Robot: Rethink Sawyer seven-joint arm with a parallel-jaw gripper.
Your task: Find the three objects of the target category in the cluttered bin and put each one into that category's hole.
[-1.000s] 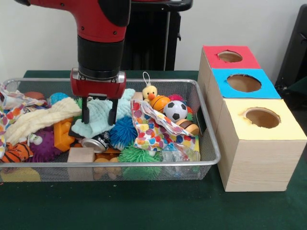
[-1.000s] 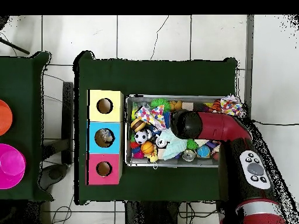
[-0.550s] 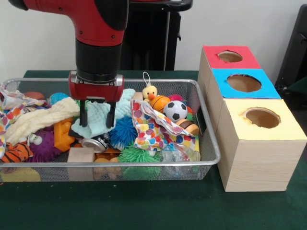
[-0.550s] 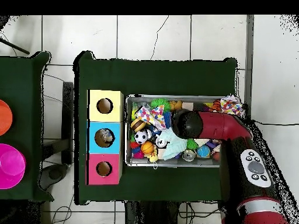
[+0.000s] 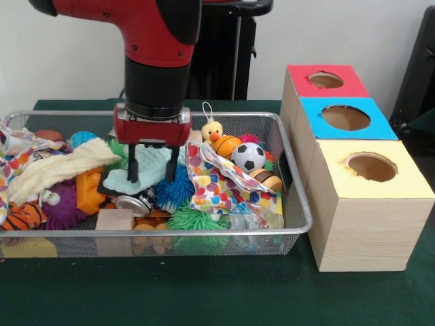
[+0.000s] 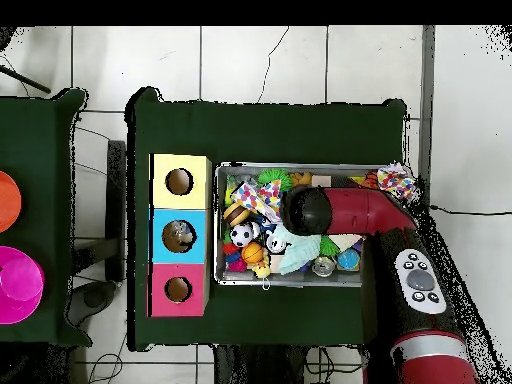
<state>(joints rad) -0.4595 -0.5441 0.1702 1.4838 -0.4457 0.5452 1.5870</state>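
My gripper (image 5: 152, 170) hangs open inside the wire bin (image 5: 299, 204). Its two fingers straddle a mint green cloth (image 5: 151, 164), which lies on the clutter left of the bin's middle. Beside the fingers sit a blue spiky ball (image 5: 175, 189) and a silver can (image 5: 136, 203). A yellow duck (image 5: 212, 130), a small basketball (image 5: 226, 145) and a soccer ball (image 5: 249, 156) lie to the right. Three boxes stand in a row beside the bin, with holes in a red top (image 5: 326, 80), a blue top (image 5: 345, 117) and a yellow top (image 5: 371, 166). In the overhead view the arm (image 6: 340, 210) hides the gripper.
A dotted colourful cloth (image 5: 217, 185), a green spiky ball (image 5: 197, 221), a cream cloth (image 5: 58, 166), an orange block (image 5: 88, 191), a purple spiky toy (image 5: 60, 207) and a wooden block (image 5: 114, 220) fill the bin. The yellow box (image 6: 179, 182) stands nearest the bin's near right corner.
The gripper has shifted to the right and slightly lower over the mint cloth, staying open. The cloth's right part now sits under the gripper.
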